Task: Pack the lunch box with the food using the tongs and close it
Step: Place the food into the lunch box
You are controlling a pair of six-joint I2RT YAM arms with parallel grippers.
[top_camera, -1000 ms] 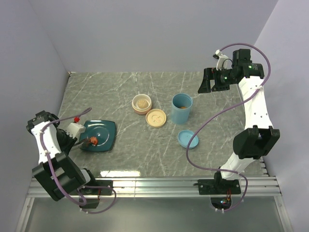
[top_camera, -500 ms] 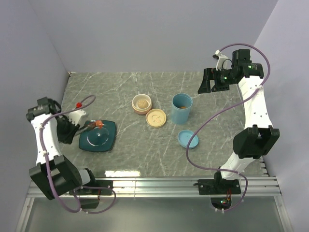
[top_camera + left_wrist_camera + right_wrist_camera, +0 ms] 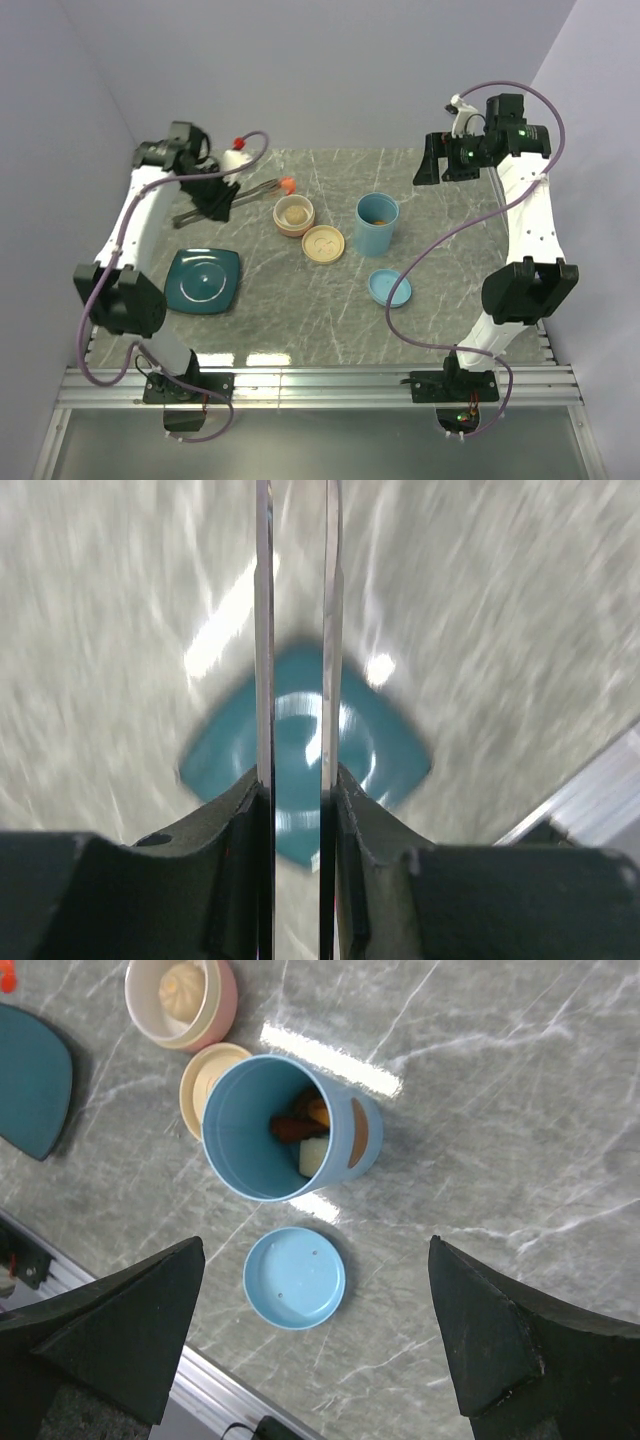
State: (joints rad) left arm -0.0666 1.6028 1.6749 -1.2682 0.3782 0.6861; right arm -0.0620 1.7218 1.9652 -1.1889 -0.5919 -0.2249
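Note:
My left gripper (image 3: 214, 198) is shut on the slim metal tongs (image 3: 256, 189), raised over the back left of the table. Their tips pinch a red-orange shrimp-like piece (image 3: 287, 184), just behind the pink bowl (image 3: 294, 216) that holds a pale beige ball (image 3: 182, 984). In the left wrist view both tong arms (image 3: 264, 630) run up between my fingers (image 3: 236, 810), over the blurred teal plate (image 3: 300, 750). The lunch box's blue container (image 3: 290, 1125) holds orange pieces and a pale one. My right gripper (image 3: 316, 1245) hangs open high above it.
The teal plate (image 3: 204, 281) sits bare at the front left. A cream lid (image 3: 324, 243) lies between the pink bowl and the blue container (image 3: 377, 223). A blue lid (image 3: 389, 288) lies in front of the container. Grey walls close the left and back.
My left arm has swung from the teal plate up to the back of the table, carrying the tongs and the red-orange piece toward the pink bowl. The right arm has barely moved.

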